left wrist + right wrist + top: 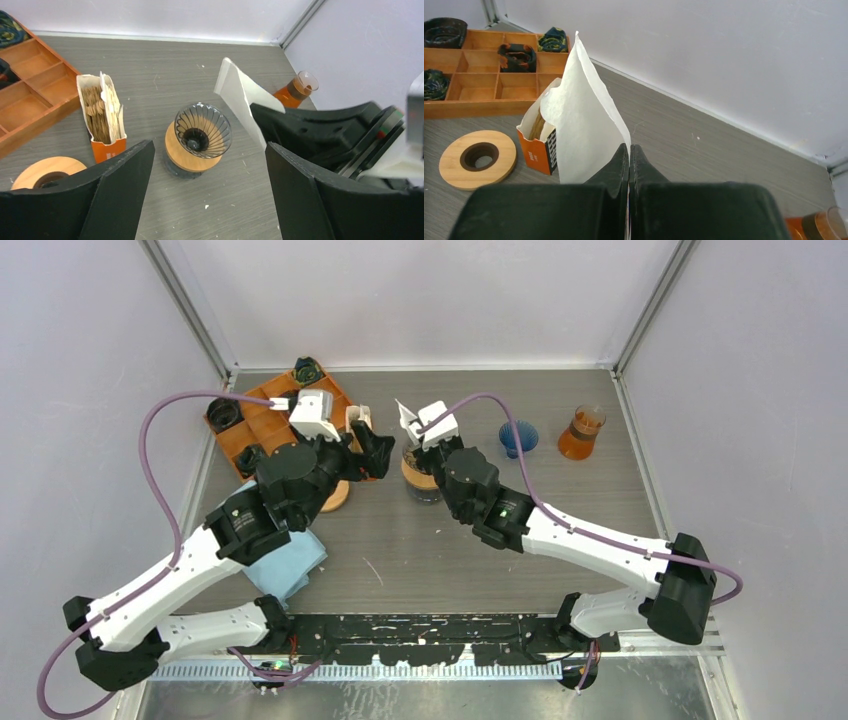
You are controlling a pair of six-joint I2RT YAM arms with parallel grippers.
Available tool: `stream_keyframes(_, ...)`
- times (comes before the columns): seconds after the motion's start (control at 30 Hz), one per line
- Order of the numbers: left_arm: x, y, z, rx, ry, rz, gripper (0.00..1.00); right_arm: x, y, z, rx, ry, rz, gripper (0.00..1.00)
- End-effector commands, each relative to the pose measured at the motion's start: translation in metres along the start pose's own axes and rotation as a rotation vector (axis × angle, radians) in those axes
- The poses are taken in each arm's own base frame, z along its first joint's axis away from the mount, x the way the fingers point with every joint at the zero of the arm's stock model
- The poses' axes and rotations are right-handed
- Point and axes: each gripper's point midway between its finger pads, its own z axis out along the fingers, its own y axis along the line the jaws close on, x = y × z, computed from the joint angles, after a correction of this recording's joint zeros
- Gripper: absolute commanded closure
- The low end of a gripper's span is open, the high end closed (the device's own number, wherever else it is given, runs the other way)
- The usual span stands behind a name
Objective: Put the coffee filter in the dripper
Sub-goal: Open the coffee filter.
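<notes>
Now the filter is in the air, not yet in the dripper. The right hand point(629, 150) is clamped tight on the lower edge of the white coffee filter point(584, 115), which rises from the grip folded flat. In the left wrist view the paper hangs just beside and above the glass dripper point(202, 131), which stands upright on the surface point(165, 65) with its ribbed cone bare. The left hand point(209, 150) is spread wide and holds nothing; in its own view it frames the dripper. So the step in hand is bringing the open left hand to the filter. The next move, as I judge it, calls for closing the left hand on the filter before the right lets go. Since the paper is flat, it may need coaxing open to seat against the ribs, and the free left hand could help.
</notes>
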Motion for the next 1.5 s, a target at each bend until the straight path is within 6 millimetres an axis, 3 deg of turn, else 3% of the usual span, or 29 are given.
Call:
stream_keyframes(0.0,-0.006,-0.014,0.000,0.064,-0.035,-0.082,0.15,-0.004,-0.015,-0.006,0.078,0.087,0.077,0.99)
stream_keyframes(0.17,0.007,-0.016,0.009,0.069,-0.010,-0.122,0.13,0.002,-0.021,-0.009,0.126,0.141,0.080,0.99)
stream_keyframes(0.43,0.019,-0.028,0.025,0.122,0.025,-0.201,0.09,0.009,-0.016,-0.009,0.111,0.168,0.085,0.99)
stream_keyframes(0.63,0.030,-0.025,0.038,0.097,0.056,-0.215,0.08,0.011,-0.010,-0.008,0.098,0.188,0.103,0.99)
stream_keyframes(1.2,0.059,0.001,0.057,-0.040,0.120,-0.130,0.08,-0.004,0.004,-0.006,0.055,0.174,0.276,0.99)
stream_keyframes(1.47,0.061,0.018,0.055,-0.085,0.137,-0.105,0.19,-0.008,0.001,-0.008,0.050,0.170,0.341,0.99)
